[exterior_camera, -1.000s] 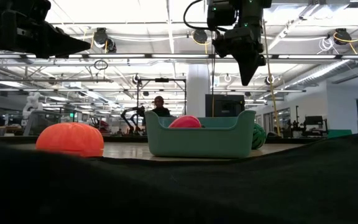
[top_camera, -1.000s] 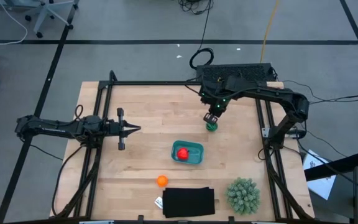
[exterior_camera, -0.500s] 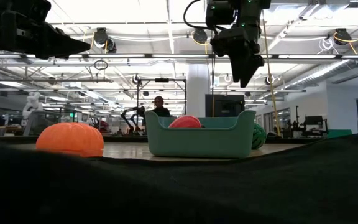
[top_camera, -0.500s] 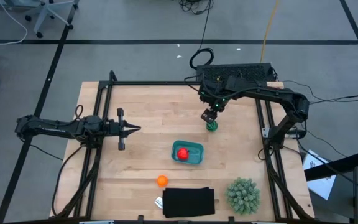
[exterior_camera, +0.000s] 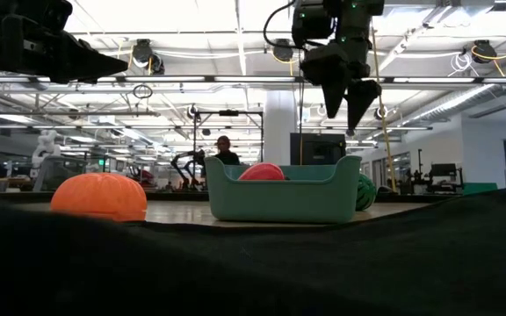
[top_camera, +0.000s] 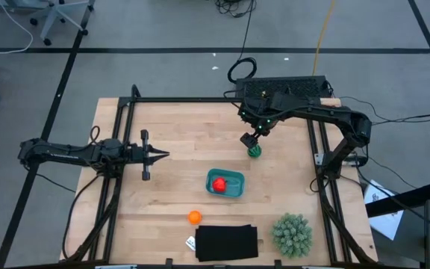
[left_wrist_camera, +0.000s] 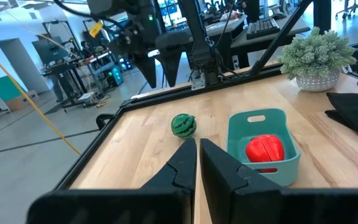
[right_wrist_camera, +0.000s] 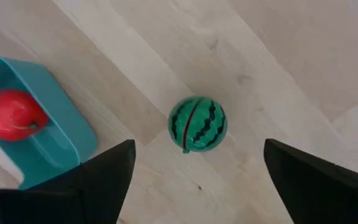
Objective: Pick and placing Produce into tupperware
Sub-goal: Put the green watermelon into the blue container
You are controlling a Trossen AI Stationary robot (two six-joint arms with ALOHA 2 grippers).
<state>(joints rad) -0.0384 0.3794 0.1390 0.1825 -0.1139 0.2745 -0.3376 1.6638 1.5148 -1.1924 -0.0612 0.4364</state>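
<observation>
The dark green round produce, striped like a watermelon (right_wrist_camera: 197, 123), rests on the wooden table toward the back, just right (top_camera: 254, 151) of centre. My right gripper (exterior_camera: 346, 105) hangs above it, open, fingers pointing down and touching nothing. The teal tupperware (top_camera: 234, 178) stands at the table's middle with the red produce (top_camera: 219, 184) lying inside it. The orange round produce (top_camera: 194, 217) sits on the table nearer the front edge. My left gripper (top_camera: 163, 155) waits shut over the table's left half, pointing right.
A pale-green spiky plant ball (top_camera: 291, 234) stands at the near right corner. A black flat rectangle (top_camera: 226, 243) lies at the front edge, with a small white item (top_camera: 189, 243) beside it. Bare wood lies between the tupperware and the green produce.
My right gripper has opened its fingers wide while staying above the green produce. Nothing on the table has moved.
</observation>
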